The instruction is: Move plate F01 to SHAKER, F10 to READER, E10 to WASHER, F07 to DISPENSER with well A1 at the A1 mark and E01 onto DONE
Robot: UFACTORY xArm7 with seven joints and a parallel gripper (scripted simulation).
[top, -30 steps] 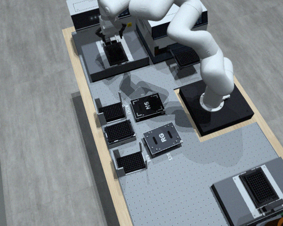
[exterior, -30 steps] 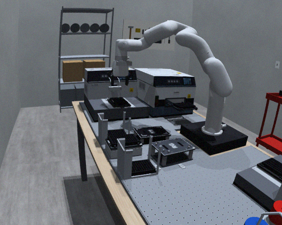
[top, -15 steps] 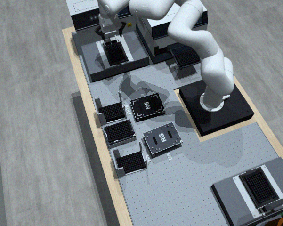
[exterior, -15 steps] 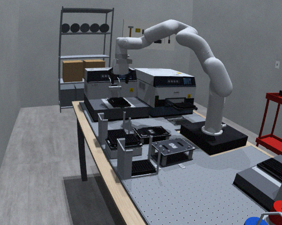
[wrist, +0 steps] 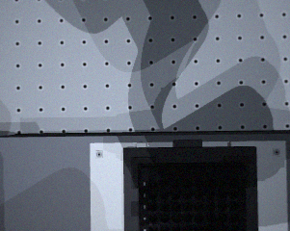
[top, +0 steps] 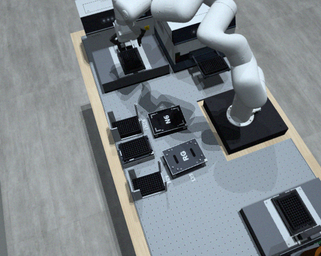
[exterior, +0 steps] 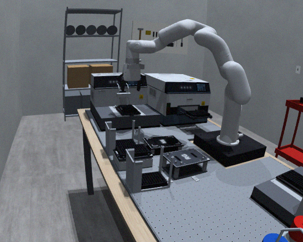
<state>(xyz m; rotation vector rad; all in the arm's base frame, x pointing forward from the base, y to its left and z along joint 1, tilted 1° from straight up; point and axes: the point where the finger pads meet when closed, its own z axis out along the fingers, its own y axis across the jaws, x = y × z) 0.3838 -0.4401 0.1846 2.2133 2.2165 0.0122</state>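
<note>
- White arm (top: pixel 237 55), upper right of the top view, reaching from its black pedestal (top: pixel 276 129) toward the upper left; a wide swing back across the surface (top: pixel 210 209) risks clipping the tall instrument housing (exterior: pixel 177 85) at upper centre.
- Low grey instrument (top: pixel 155 69), upper left of the top view, station name unreadable; a wrong guess at which station this is would send its plate to the wrong stop.
- Rack column at left centre: two walled racks (top: pixel 110 121) (top: pixel 132 178) with plates deep inside, an open station between; a descent off centre there likely to strike a wall top.
- Nests N6 (top: pixel 167 120) and RG (top: pixel 185 156), centre, both bare of plates.
- Dark well plate (top: pixel 131 59) seated between white locator strips on the low instrument, lower centre of the wrist view (wrist: pixel 193 192); label not legible.
- Gripper (top: pixel 126 41) above the plate's far short end, jaws spread fully, holding nothing; seemingly off the plate's middle, so closing here could catch only the end rim, tilting or dropping the plate.
- Two more plates, upper centre (top: pixel 212 65) and lower right (top: pixel 292 212), untouched.
</note>
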